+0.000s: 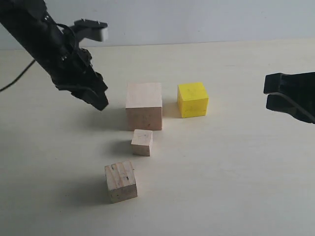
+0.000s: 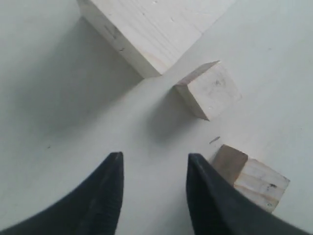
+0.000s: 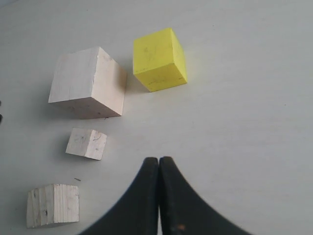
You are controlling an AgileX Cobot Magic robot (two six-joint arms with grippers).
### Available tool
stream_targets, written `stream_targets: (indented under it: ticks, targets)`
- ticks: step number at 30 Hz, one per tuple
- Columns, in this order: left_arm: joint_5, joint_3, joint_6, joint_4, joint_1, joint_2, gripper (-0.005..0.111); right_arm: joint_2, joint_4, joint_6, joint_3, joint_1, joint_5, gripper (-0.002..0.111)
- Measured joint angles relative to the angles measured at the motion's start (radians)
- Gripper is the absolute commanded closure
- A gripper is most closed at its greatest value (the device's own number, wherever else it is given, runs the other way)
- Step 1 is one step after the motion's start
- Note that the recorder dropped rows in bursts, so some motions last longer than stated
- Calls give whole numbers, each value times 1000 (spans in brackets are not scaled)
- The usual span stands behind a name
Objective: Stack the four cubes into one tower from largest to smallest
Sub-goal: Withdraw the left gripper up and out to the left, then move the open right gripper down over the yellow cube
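The large cube (image 1: pixel 143 105) is sitting flat on the counter (image 1: pixel 236 187) with nothing on top of it, so no part of the tower is standing yet. As the broadest block, it is probably serving as the base right where it is. The yellow cube (image 1: pixel 192 100) is resting just beside it across a narrow gap, on the side facing the right fingers (image 3: pixel 144 200). The small cube (image 1: pixel 141 142) is lying near the large cube's front face, and the striped cube (image 1: pixel 120 182) is sitting a little beyond that. All four are standing separate.

The left fingers (image 2: pixel 105 198) are hanging spread apart and holding nothing. Their tips are pointing down at bare counter just short of the large cube, with the small and striped cubes lying ahead of them and off to one side. The right fingers are pressing together with nothing between them, hovering well apart from every cube. Since the yellow cube is lying on their side, they are likely the better placed to lift it, though that is calling for them to open first.
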Motion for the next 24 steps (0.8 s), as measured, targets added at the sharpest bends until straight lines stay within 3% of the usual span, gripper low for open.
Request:
stream_targets:
  ticks: [4, 13, 19, 24]
  targets:
    - [-6, 0, -50, 61, 0, -146, 81, 0, 0, -56, 0, 0, -42, 108]
    - [-45, 0, -122, 62, 0, -361, 81, 31, 0, -208, -26, 0, -227, 103]
    - [-71, 0, -157, 63, 0, -504, 81, 100, 0, -312, -153, 0, -208, 79]
    - [-115, 0, -203, 73, 0, -631, 81, 179, 0, -367, -276, 0, -208, 44]
